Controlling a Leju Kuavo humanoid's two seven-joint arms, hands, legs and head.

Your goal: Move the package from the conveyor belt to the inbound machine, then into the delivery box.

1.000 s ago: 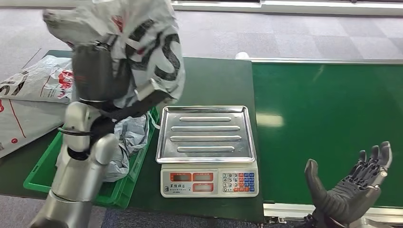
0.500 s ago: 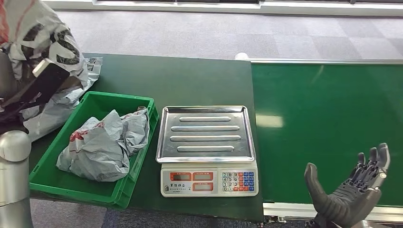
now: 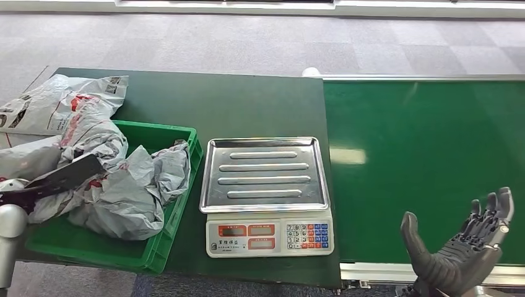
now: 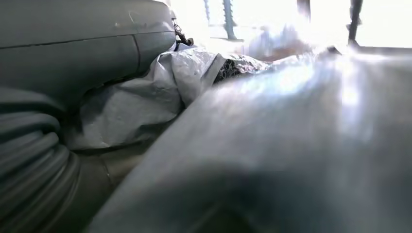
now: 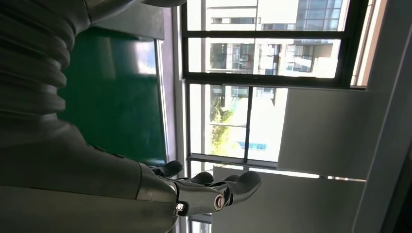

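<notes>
My left hand (image 3: 62, 176) comes in at the left edge and grips a crumpled grey package (image 3: 93, 139) with red print. The package rests low in the left part of the green delivery crate (image 3: 176, 201), against another grey package (image 3: 136, 198) lying there. In the left wrist view the grey plastic (image 4: 145, 102) presses close against my left hand (image 4: 73, 53). The scale with its steel tray (image 3: 265, 173) stands bare beside the crate. My right hand (image 3: 461, 247) is held palm up with fingers spread and holds nothing, at the near edge of the green conveyor belt (image 3: 427, 154).
More grey and white packages (image 3: 56, 105) lie on the dark green table (image 3: 247, 105) behind and left of the crate. The scale's keypad (image 3: 309, 234) faces me. In the right wrist view, windows stand beyond my right hand (image 5: 204, 194).
My left arm has come down from high at the left, bringing the package into the green crate. The right hand has stayed where it was.
</notes>
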